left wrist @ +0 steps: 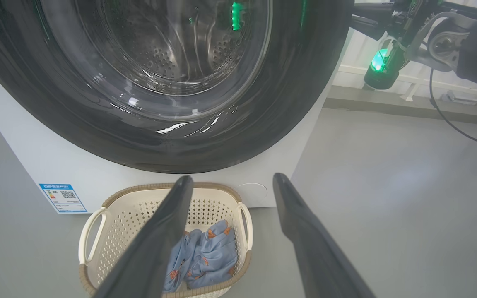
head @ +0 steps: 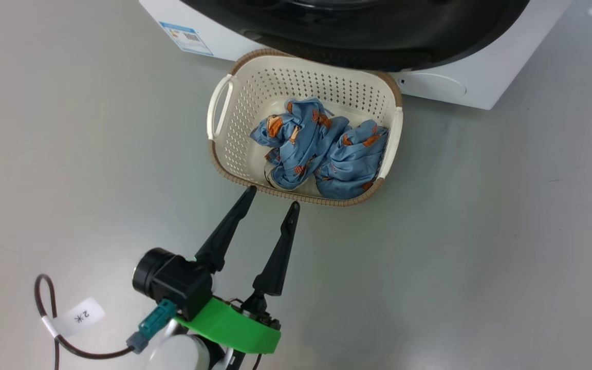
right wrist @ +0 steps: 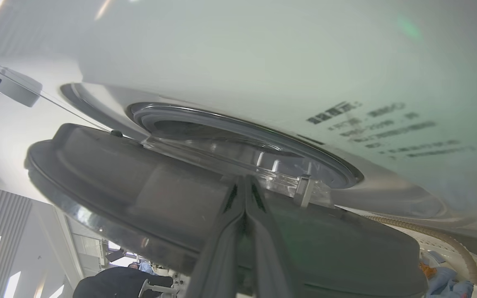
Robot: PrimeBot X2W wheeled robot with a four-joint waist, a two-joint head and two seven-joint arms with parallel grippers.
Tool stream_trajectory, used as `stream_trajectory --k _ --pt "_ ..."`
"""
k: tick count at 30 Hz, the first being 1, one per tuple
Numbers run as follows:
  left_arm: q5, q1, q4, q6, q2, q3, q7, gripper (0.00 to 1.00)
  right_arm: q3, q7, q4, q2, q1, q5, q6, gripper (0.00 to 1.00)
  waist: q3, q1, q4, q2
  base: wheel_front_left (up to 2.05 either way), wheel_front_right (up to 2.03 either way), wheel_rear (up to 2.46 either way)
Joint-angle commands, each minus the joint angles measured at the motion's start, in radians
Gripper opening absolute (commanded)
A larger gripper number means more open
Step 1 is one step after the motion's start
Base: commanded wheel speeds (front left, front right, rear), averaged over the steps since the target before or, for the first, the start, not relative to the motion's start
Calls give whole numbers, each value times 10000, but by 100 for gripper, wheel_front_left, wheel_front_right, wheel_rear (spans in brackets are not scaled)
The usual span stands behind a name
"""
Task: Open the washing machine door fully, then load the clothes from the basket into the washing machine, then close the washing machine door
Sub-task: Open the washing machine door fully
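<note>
The white washing machine point(head: 481, 77) stands at the top of the head view, and its door point(head: 357, 31) shows a glossy black rim. In the right wrist view the door point(right wrist: 160, 198) stands slightly ajar, with the grey gasket point(right wrist: 238, 124) visible behind it. My right gripper point(right wrist: 244, 180) is shut, its tips against the door's inner edge; it also shows at the door's edge point(left wrist: 352, 20). The cream basket point(head: 306, 198) sits on the floor before the machine, holding the blue-grey clothes point(head: 316, 149). My left gripper point(head: 272, 198) hangs open just short of the basket's near rim.
Grey floor spreads on both sides of the basket. A blue label point(head: 185, 38) is stuck on the washer's lower left front. A low ledge point(left wrist: 408, 107) runs along the wall beyond the machine. A person in dark clothes point(right wrist: 114, 281) stands in the background.
</note>
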Motion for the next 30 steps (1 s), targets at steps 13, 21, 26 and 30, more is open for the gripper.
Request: stream_trajectory --k 13,21,26,30 --pt "120 407 42 -125 120 418 -63 100 470 557 -1130 788 1495 -231 19 0 -840 0 -156 -1 0 0 0" --pt "236 694 123 -250 120 621 -63 100 717 828 -1604 1062 2281 -298 19 0 -1315 0 -197 -1 0 0 0" --pt "286 825 170 -334 120 703 -63 100 870 913 -1916 1241 2770 -341 19 0 -1559 0 -200 -1 0 0 0" --pt "314 960 191 -373 120 754 -63 100 997 1010 -2187 1416 3199 -324 19 0 -1781 0 -202 -1 0 0 0"
